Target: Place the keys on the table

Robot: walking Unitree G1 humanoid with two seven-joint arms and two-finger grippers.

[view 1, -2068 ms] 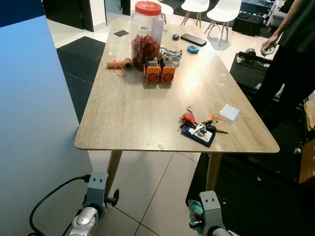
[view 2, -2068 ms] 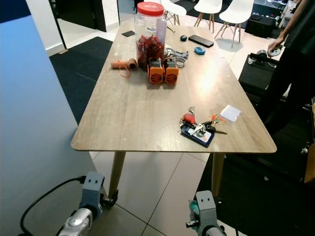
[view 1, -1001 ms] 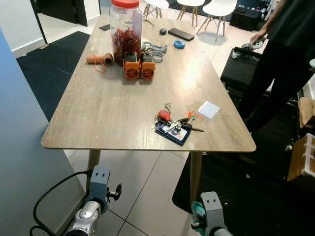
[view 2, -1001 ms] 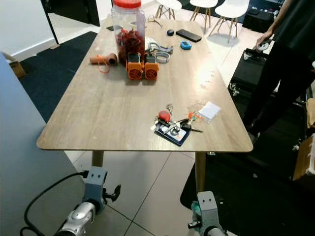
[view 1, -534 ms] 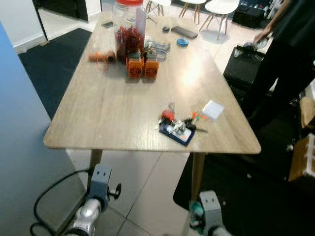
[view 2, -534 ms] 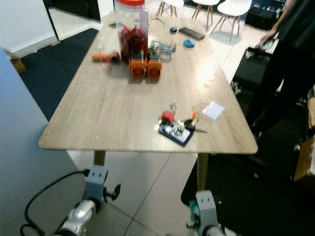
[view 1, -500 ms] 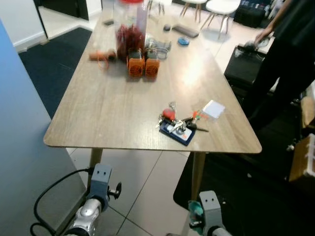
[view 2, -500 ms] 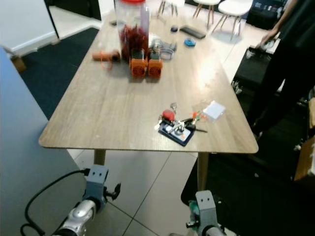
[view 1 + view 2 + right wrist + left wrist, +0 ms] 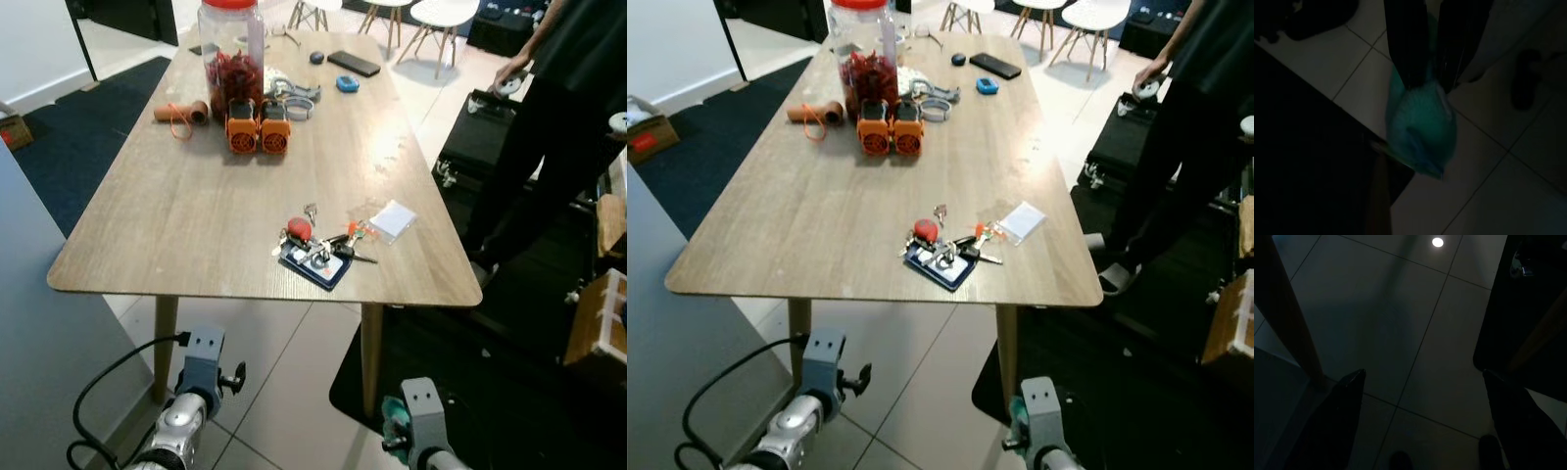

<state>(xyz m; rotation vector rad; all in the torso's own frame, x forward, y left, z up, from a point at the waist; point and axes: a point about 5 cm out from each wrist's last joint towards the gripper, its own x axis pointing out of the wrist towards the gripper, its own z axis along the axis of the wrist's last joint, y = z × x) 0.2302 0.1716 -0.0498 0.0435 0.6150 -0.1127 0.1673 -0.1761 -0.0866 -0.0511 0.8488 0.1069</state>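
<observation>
Keys (image 9: 318,249) well above right claw (image 9: 1431,88), seemingly

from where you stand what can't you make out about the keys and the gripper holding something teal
- Teal thing in the right gripper: right wrist view too dark to tell what it is or whether keys hang from it.
- Right gripper in the eye views: cut off by the bottom edge.
- Key bunch on the table: too small to count keys.
- Person: cut off by the top and right edges.

keys (image 9: 318,251): a bunch with a red fob and a dark blue tag, lying flat on my side of the table
table (image 9: 186,206): long, light wood, standing before me, bearing the keys near its front edge, a little right of the middle
</observation>
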